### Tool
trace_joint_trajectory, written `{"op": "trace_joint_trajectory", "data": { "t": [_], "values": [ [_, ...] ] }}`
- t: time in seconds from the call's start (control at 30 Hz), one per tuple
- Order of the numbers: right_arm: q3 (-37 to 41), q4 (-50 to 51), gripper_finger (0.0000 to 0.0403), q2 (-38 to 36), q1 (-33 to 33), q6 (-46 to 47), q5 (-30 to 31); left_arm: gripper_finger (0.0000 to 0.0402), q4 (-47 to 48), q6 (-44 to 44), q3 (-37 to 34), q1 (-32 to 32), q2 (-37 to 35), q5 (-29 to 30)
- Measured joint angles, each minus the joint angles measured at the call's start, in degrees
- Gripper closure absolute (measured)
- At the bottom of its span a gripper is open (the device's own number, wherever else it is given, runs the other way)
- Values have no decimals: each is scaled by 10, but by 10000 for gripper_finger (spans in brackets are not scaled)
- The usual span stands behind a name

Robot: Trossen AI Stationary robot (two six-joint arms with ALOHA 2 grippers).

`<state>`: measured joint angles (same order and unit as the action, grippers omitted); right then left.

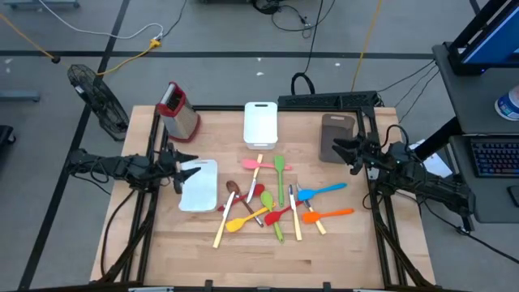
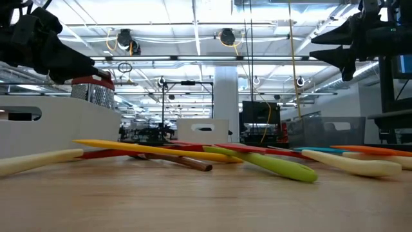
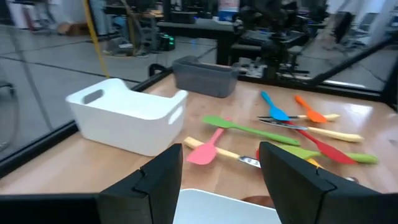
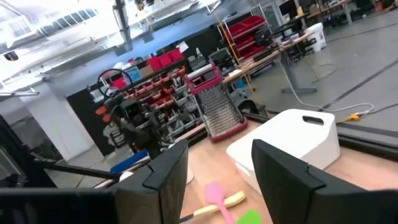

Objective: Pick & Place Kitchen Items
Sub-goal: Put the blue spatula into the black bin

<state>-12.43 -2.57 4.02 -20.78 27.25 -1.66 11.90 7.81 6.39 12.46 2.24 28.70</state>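
Several small spoons and spatulas (image 1: 272, 203) in red, orange, blue, green, yellow and pink lie in a loose heap flat on the wooden table's middle; they also show in the left wrist view (image 3: 292, 134). My left gripper (image 1: 180, 165) is open and empty, raised over the white tray (image 1: 199, 185) at the left. My right gripper (image 1: 345, 150) is open and empty, raised by the brown tray (image 1: 336, 134) at the far right. Both grippers hang above the table in the low view.
A second white tray (image 1: 260, 123) stands at the far middle. A steel box grater with a red top (image 1: 178, 109) stands at the far left. The table's near half in front of the heap is bare wood.
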Motion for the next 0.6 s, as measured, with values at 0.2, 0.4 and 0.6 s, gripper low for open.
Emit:
{"op": "trace_joint_trajectory", "data": {
  "t": [0.2, 0.4, 0.6],
  "values": [
    [0, -4, 232, 15, 0, -19, 0, 183, 0, 0, 0, 0, 0, 1],
    [0, -27, 232, 51, 1, -76, -1, 183, 0, 1, 0, 0, 0, -1],
    [-8, -143, 232, 128, 32, -111, -31, 183, 0, 2, 0, 0, 0, -1]
  ]
}}
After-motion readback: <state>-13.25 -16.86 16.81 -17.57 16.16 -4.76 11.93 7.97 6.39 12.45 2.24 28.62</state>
